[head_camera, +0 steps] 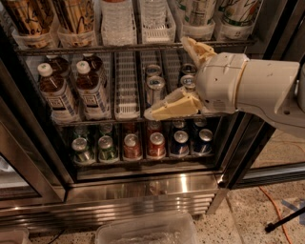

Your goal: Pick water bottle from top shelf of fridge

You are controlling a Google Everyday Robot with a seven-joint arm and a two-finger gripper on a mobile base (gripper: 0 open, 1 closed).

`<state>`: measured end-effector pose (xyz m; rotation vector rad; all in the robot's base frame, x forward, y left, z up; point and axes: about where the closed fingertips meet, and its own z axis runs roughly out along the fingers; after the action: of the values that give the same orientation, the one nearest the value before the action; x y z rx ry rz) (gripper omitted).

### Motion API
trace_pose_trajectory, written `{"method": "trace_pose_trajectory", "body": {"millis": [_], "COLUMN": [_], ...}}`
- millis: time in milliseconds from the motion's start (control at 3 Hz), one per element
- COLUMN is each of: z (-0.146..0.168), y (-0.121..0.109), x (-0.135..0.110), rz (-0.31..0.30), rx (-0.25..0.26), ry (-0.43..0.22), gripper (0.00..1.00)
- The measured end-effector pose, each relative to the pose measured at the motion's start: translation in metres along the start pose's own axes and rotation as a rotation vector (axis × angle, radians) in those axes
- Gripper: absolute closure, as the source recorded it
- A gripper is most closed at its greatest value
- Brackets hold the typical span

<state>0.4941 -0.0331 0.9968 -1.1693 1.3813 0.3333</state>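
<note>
The fridge (143,190) stands open in front of me. Its top shelf (95,49) is a dark wire rack with white lane trays. Two clear ribbed water bottles (116,16) stand side by side in the middle lanes, the second (153,12) to the right; their tops are cut off by the frame. My gripper (165,77) is open and empty. It hangs in front of the middle shelf, below and to the right of the water bottles. The upper finger (193,47) reaches the top shelf's edge; the lower finger (171,107) points left over the cans.
Brown-liquid bottles with white caps (55,93) stand at middle left, cans (155,88) behind the gripper, small cans (131,145) on the bottom rack. Tall printed cans (76,16) flank the water bottles. A clear plastic bin (143,233) and an orange cable (276,209) lie on the floor.
</note>
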Motion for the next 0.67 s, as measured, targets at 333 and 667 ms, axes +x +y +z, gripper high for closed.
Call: {"method": "trace_pose_trajectory", "body": {"millis": [333, 667], "z": [0.0050, 0.0121], "y": [-0.0008, -0.0023], "x": [-0.0035, -0.0080], "rz": [0.062, 0.168], "rx": [0.063, 0.202], "ry": [-0.028, -0.054], "gripper": [0.00, 0.00]}}
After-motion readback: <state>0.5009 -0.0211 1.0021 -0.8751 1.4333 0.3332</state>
